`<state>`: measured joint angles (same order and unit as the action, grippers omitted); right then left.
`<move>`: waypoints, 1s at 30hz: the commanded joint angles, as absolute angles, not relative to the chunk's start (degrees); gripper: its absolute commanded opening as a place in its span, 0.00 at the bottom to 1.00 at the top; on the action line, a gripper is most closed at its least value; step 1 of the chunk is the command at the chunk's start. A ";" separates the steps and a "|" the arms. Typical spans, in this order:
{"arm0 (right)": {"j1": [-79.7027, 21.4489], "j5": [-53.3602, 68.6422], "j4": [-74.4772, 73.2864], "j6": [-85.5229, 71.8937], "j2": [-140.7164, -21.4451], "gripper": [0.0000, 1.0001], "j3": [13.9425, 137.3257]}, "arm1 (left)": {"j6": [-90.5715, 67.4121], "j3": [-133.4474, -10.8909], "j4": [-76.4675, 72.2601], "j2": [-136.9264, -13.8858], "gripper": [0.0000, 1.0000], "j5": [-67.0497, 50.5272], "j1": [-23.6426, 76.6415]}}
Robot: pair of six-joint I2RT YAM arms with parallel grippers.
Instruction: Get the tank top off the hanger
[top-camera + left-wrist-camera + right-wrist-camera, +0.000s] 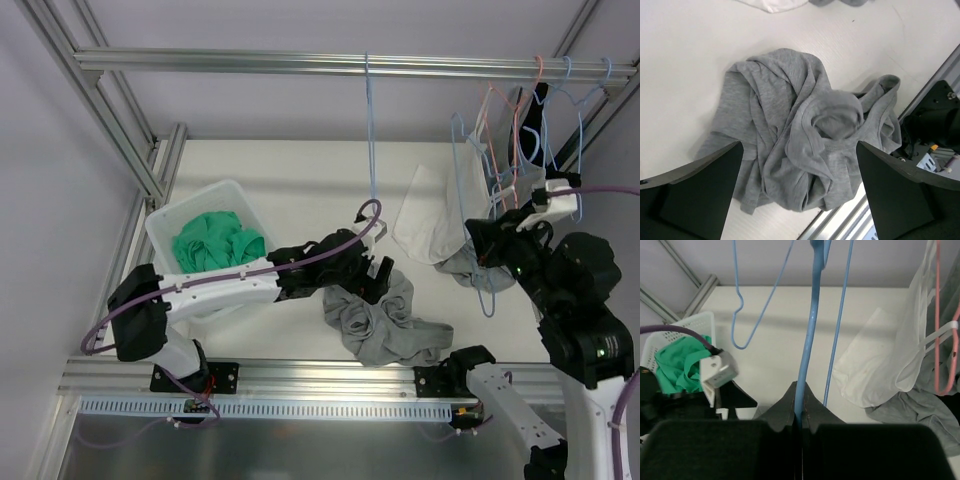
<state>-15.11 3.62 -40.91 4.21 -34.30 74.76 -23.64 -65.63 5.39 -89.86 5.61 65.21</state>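
Note:
The grey tank top (385, 320) lies crumpled in a heap on the table near the front edge, off any hanger; it fills the left wrist view (800, 115). My left gripper (368, 272) (799, 145) hovers just above it, open, its jaws standing wide on either side of the cloth with nothing between them. At the right, my right gripper (487, 245) (800, 390) is shut on the bar of a bare blue hanger (807, 340), which rises from between the fingers.
A second blue hanger (371, 130) (734, 270) hangs empty from the top rail. Several hangers at the right carry a white garment (425, 220) (890, 365) and a grey one (920, 415). A white basket (215, 192) holds green cloth (215, 243).

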 commanded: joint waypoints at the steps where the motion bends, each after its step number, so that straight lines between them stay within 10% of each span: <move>1: -15.29 5.89 -44.13 5.28 -40.32 0.00 78.22 | -21.27 -68.56 10.89 -82.29 0.99 9.14 65.30; 30: -27.07 -5.80 -41.75 7.91 -89.82 0.00 114.62 | -23.47 -51.15 17.75 -62.58 0.98 12.92 65.30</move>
